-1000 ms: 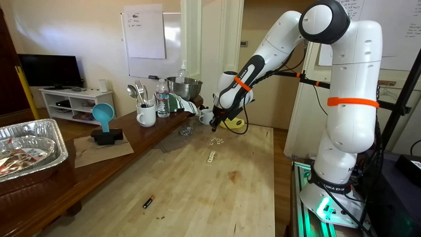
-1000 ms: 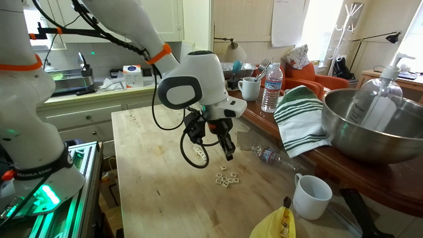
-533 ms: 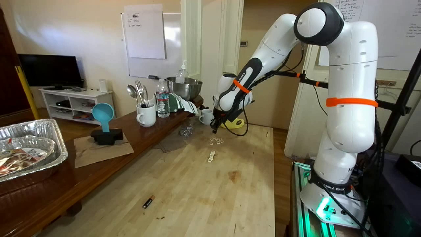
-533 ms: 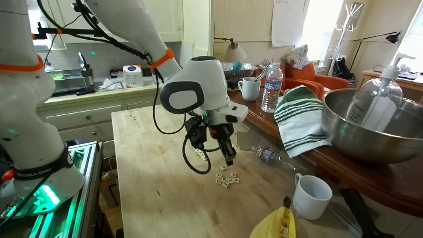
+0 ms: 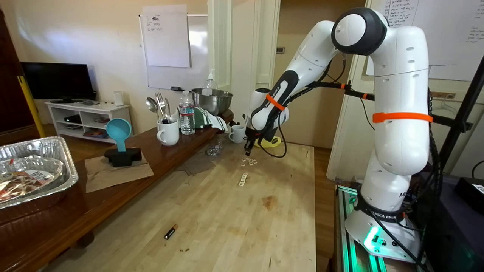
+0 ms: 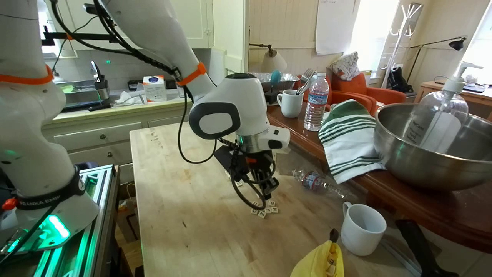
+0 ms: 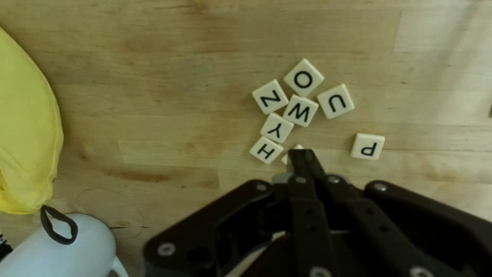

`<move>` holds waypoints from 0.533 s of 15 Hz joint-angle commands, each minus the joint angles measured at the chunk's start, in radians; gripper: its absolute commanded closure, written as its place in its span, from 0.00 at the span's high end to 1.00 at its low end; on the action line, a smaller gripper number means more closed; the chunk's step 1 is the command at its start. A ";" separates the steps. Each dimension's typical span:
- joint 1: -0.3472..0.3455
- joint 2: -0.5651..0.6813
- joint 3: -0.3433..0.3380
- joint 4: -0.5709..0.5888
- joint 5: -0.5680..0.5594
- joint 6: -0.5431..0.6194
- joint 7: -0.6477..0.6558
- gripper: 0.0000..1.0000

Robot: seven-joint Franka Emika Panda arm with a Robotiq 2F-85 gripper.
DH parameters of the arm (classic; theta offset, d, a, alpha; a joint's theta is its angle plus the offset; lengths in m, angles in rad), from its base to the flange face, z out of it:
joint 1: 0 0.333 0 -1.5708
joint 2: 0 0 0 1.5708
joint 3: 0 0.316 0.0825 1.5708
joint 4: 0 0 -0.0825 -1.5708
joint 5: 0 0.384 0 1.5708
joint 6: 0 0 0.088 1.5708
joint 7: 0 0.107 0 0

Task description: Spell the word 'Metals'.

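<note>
Eight loose letter tiles (image 7: pixel 300 110) lay face up, some edge to edge in a bunch; the P tile (image 7: pixel 368 146) sat apart from that bunch, with wood showing along all four of its edges; the hand (image 7: pixel 301 152) hung above the bench (image 5: pixel 280 226), its fingers drawn together on nothing that showed, its tips half covering one tile; near the bunch, in an exterior view, lay a short row of tiles (image 5: pixel 242 179), letters too small to read; a broad stretch of bench ran from there to the battery (image 5: pixel 171 231); the dark ledge (image 5: pixel 83 211) bounded one long side; the yellow pouch (image 7: pixel 27 123) and white mug (image 7: pixel 73 250), just beside each other, lay well apart from the tiles.
</note>
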 commanded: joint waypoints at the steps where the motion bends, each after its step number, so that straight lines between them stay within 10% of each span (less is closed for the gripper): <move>1: -0.049 0.043 0.033 0.039 -0.031 -0.020 -0.104 0.00; 8: -0.095 0.095 0.075 0.067 -0.041 -0.019 -0.241 0.00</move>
